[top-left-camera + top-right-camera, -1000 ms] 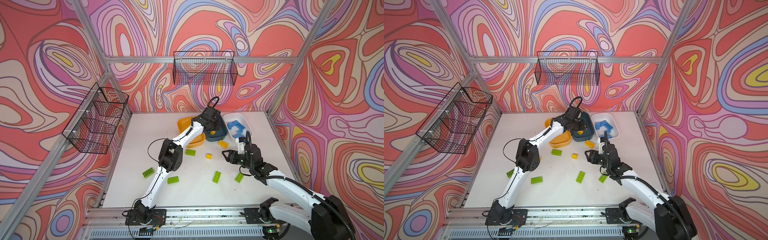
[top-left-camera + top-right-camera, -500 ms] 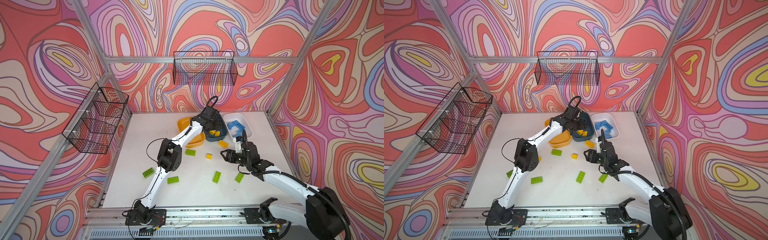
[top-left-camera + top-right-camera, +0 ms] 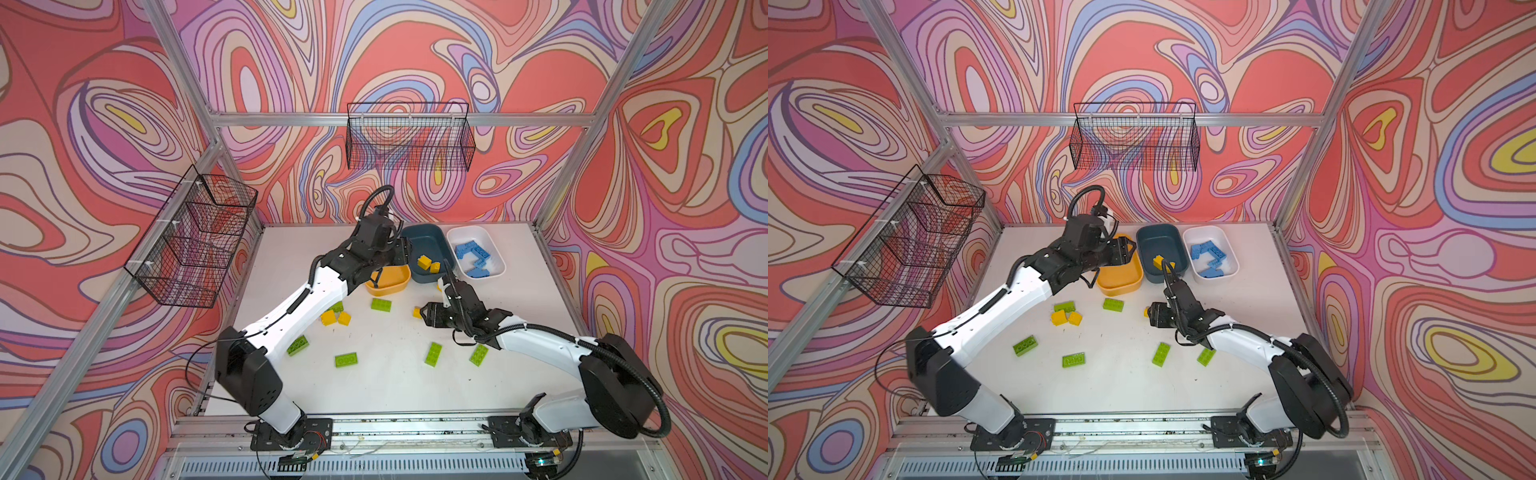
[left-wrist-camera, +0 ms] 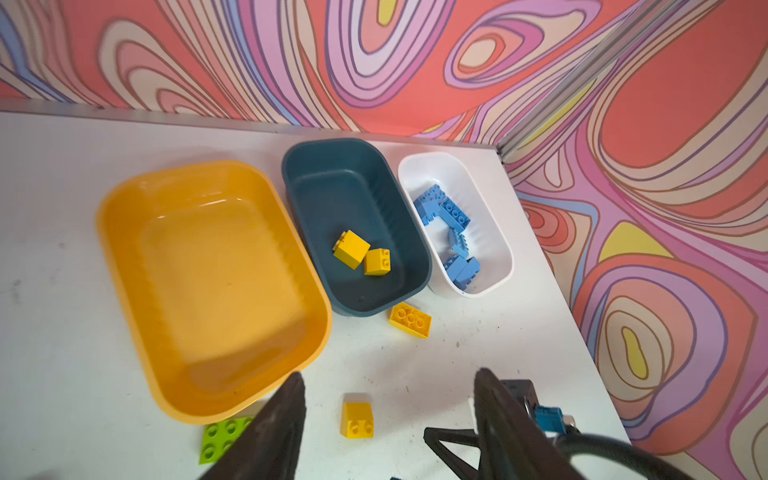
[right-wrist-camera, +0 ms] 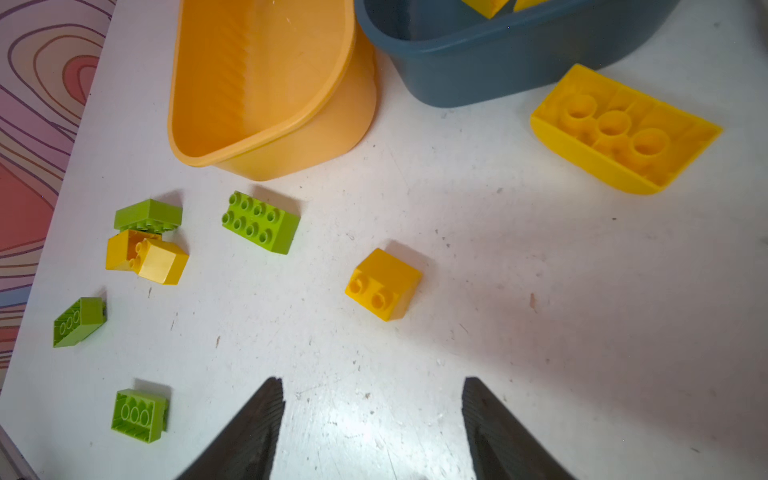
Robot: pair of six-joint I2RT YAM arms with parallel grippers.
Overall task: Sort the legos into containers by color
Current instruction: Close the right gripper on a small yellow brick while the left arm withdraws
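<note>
My left gripper (image 3: 400, 249) (image 4: 388, 374) hangs open and empty over the gap between the yellow bin (image 3: 388, 283) and the dark blue bin (image 3: 428, 243). Two yellow legos (image 3: 428, 264) (image 4: 361, 253) lie in the dark blue bin (image 4: 353, 187). Blue legos (image 3: 473, 257) fill the white bin (image 3: 494, 249). My right gripper (image 3: 424, 316) (image 5: 372, 380) is open just short of a small yellow lego (image 5: 383, 284) (image 3: 1147, 311) on the table. A larger yellow lego (image 5: 623, 133) lies upside down beside the dark blue bin.
Several green legos lie scattered on the white table (image 3: 395, 395), among them a green lego (image 3: 380, 304), another (image 3: 346, 360) and a third (image 3: 433, 354). A pair of yellow legos (image 3: 334, 318) sits by my left forearm. Wire baskets (image 3: 409, 137) hang on the walls.
My left gripper opened and let a yellow lego drop into the dark blue bin, then drew back toward the yellow bin. My right gripper moved left toward the small yellow lego.
</note>
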